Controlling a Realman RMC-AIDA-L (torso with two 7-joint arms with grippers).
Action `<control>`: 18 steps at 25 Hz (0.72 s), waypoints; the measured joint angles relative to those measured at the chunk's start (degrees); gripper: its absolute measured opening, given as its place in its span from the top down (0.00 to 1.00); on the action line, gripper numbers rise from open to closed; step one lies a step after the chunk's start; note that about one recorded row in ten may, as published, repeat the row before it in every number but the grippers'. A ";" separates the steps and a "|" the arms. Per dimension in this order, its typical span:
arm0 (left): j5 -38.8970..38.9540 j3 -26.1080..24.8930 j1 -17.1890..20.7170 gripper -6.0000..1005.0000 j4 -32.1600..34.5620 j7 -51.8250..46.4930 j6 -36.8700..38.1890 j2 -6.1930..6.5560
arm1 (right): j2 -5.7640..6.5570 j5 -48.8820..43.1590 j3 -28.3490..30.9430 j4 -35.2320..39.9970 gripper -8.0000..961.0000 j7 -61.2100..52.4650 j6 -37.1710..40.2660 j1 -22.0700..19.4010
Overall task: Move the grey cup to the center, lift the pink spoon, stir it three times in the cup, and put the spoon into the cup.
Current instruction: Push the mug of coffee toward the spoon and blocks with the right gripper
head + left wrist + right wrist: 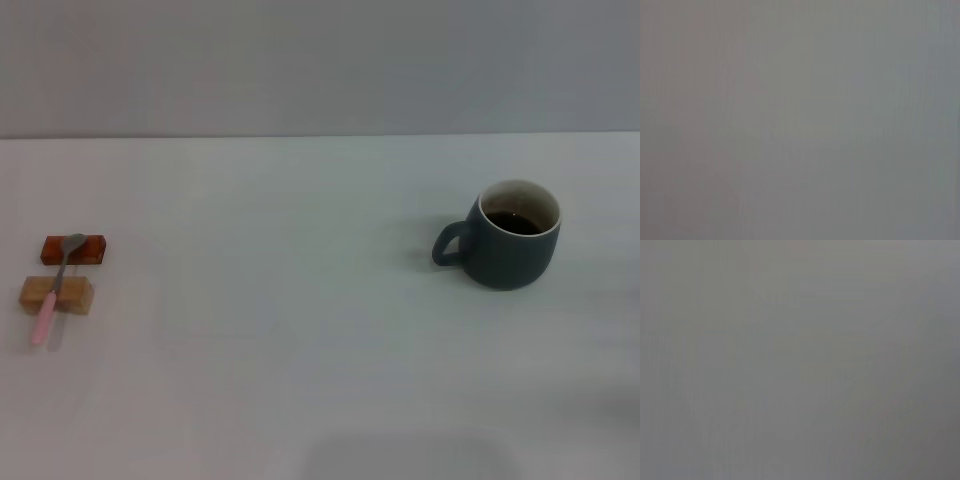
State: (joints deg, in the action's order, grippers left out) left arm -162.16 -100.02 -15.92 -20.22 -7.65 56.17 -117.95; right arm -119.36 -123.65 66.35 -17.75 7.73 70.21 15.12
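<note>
Nothing of the task is showing as done yet: the grey cup (512, 246) is sitting right of the frame's middle in the head view, handle pointing toward frame left, not yet at the center. The pink spoon (55, 288) is lying at the left edge, resting across a reddish-brown block (74, 250) and a tan wooden block (56, 295), unlifted. Moving, lifting, stirring and dropping in are all still waiting. Neither gripper is appearing anywhere; both wrist views are showing only blank grey, so their pincers are out of sight. Something dark is sitting inside the cup, hard to make out.
</note>
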 joint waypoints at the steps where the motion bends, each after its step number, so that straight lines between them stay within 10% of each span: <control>1: 0.00 0.00 0.01 0.17 0.00 0.06 -0.01 0.00 | 0.00 0.00 0.00 0.00 0.26 0.00 0.00 0.00; 18: 0.00 0.00 0.02 0.17 0.11 0.09 -0.01 0.00 | 0.00 -0.01 0.00 0.00 0.26 0.00 0.01 -0.17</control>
State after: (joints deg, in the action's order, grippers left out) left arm -162.16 -100.02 -15.90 -20.11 -7.55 56.16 -117.95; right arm -119.36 -123.67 66.36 -17.75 7.73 70.22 14.95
